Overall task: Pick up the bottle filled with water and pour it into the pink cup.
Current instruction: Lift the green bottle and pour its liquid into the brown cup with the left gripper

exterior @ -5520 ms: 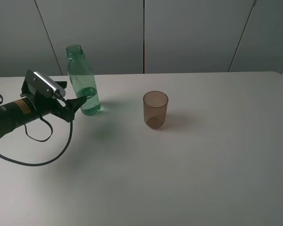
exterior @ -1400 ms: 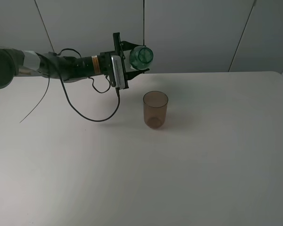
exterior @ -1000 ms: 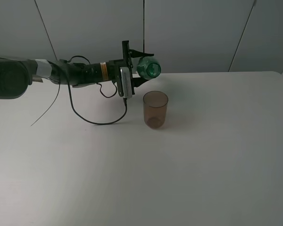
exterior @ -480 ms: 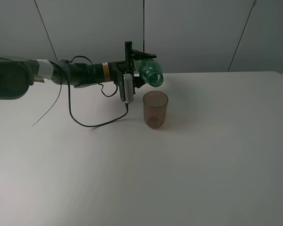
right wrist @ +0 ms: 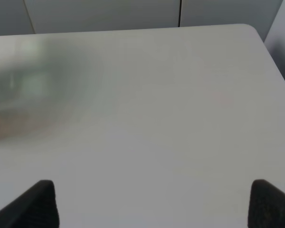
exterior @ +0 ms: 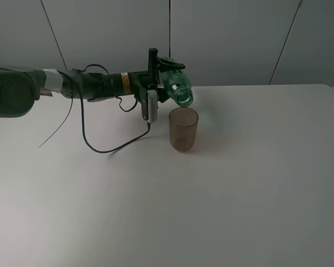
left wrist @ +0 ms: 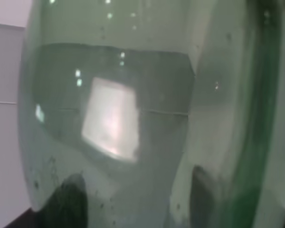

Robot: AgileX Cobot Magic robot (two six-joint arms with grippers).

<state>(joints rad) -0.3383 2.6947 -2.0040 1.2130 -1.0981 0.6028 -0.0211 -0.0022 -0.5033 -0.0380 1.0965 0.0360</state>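
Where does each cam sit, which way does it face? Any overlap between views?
Exterior high: mounted high, looking down across the table; shows the left arm, left gripper holding the bottle tilted above the pink cup.
Left wrist: on the left arm, lens close against the bottle; dark fingers at the edge.
Right wrist: on the right arm, facing across the table; right gripper open.
Shared: exterior and left wrist both see the bottle.

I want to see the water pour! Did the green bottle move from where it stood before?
Yes. The bottle has gone up and to the right; it now hangs tipped, mouth just above the pink cup, which stayed put.
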